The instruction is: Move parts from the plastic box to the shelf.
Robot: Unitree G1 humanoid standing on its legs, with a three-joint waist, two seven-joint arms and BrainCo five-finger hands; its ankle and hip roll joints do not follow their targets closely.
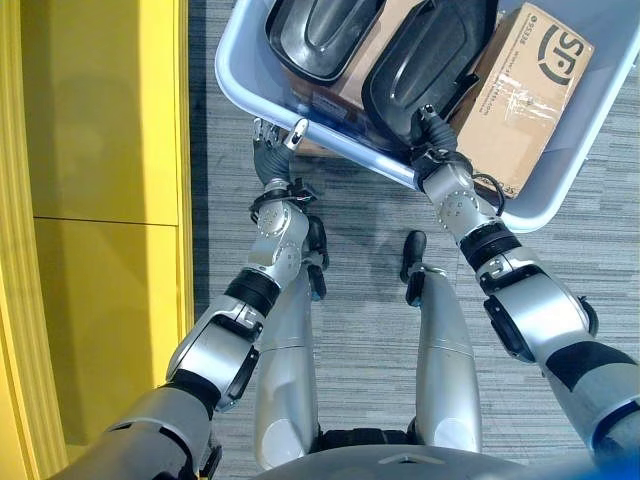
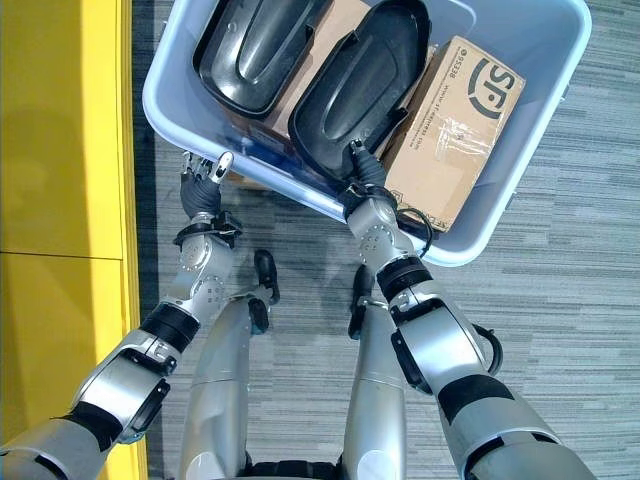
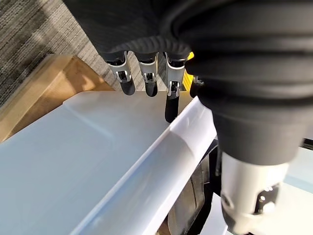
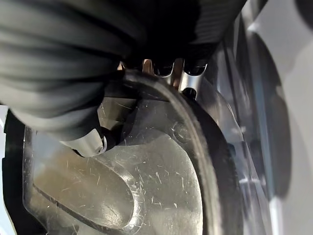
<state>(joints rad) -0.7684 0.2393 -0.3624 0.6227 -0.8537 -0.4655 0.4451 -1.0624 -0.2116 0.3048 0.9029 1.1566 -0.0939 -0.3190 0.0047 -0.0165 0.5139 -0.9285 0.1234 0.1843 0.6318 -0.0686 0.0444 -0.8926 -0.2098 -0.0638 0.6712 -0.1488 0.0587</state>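
Observation:
A pale blue plastic box (image 2: 548, 110) stands in front of me. In it lie two black moulded parts: a near one (image 1: 430, 60) and a second one (image 1: 325, 35) to its left, both resting on cardboard. My right hand (image 1: 431, 133) reaches over the near rim. Its fingers (image 4: 188, 81) go behind the near part's edge (image 4: 161, 196) and its thumb (image 4: 90, 144) presses the inner face, so it pinches that part. My left hand (image 1: 272, 150) hovers at the outside of the box's near wall (image 3: 98, 161), its fingers (image 3: 146, 78) relaxed and holding nothing.
A taped brown cardboard carton (image 1: 525, 95) fills the box's right side. A tall yellow structure (image 1: 90, 200) runs along the left, close to my left arm. Grey striped carpet (image 2: 560, 330) stretches to the right and in front.

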